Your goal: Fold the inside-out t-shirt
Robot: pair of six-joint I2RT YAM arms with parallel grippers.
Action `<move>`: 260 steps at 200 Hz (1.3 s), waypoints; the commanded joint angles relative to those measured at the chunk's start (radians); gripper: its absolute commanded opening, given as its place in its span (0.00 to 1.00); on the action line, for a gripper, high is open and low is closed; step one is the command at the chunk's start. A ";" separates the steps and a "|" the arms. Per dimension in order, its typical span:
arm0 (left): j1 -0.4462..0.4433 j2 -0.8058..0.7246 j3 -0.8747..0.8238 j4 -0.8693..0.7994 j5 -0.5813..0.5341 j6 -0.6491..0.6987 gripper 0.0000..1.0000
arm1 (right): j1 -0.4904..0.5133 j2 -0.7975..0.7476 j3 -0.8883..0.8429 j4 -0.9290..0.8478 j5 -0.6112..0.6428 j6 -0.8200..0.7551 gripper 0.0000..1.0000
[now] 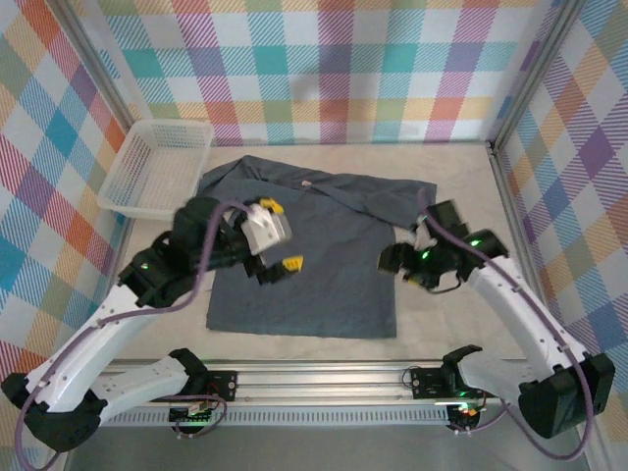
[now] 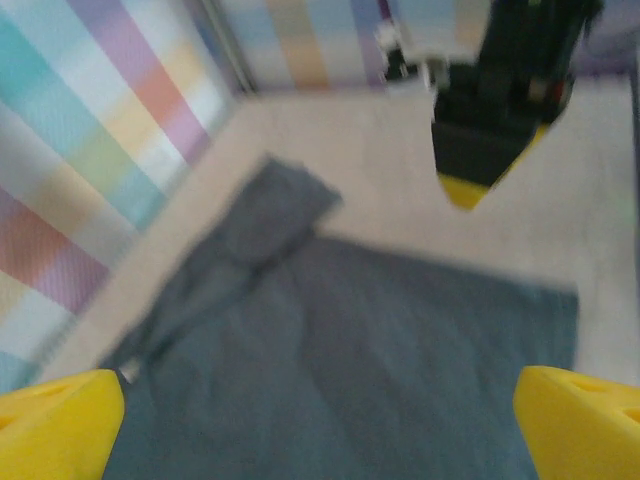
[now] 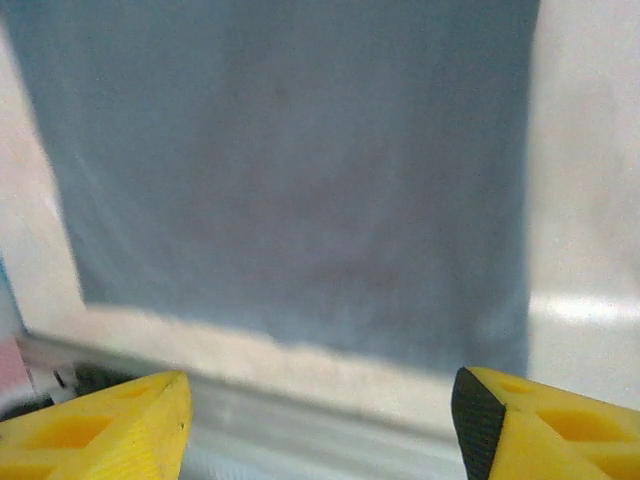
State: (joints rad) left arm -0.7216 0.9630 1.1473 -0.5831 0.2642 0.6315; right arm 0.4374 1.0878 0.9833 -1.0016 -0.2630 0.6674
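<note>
Slate-grey cloth, the inside-out t-shirt (image 1: pixel 314 275) lies flat mid-table (image 1: pixel 451 177), collar far, hem near, long axis near to far. White basket (image 1: pixel 172 125) sits far left. Left claw (image 1: pixel 281 235) hangs spread over its left half; right claw (image 3: pixel 315 400), also spread, is at its right edge.

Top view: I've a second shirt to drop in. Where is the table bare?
Bare: the table strip between t-shirt and back wall, and the patch between its right sleeve and the right wall. Crowded: over the shirt, where left gripper and right gripper hover, and by the basket.
</note>
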 commanded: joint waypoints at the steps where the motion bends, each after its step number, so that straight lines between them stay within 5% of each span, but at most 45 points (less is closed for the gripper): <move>1: -0.030 -0.011 -0.073 -0.149 -0.071 0.164 1.00 | 0.115 -0.013 -0.087 -0.097 0.015 0.224 0.70; 41: -0.063 0.052 -0.107 -0.165 -0.077 0.208 1.00 | 0.268 0.085 -0.201 0.085 -0.010 0.205 0.70; 106: -0.063 0.085 -0.142 -0.123 -0.081 0.241 1.00 | 0.599 0.428 -0.030 0.028 0.394 -0.141 0.71; 158: -0.064 0.061 -0.160 -0.164 -0.091 0.236 1.00 | 0.670 0.602 0.014 0.159 0.398 -0.309 0.72; 216: -0.063 0.024 -0.189 -0.147 -0.099 0.221 1.00 | 0.670 0.603 -0.018 0.206 0.379 -0.307 0.21; 260: -0.063 0.010 -0.213 -0.124 -0.072 0.208 1.00 | 0.671 0.498 -0.032 0.171 0.388 -0.302 0.22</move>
State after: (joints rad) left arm -0.7704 0.9916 0.9508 -0.7277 0.1707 0.8532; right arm 1.1095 1.6501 0.9585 -0.8070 0.1066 0.3683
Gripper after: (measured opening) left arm 0.997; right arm 0.195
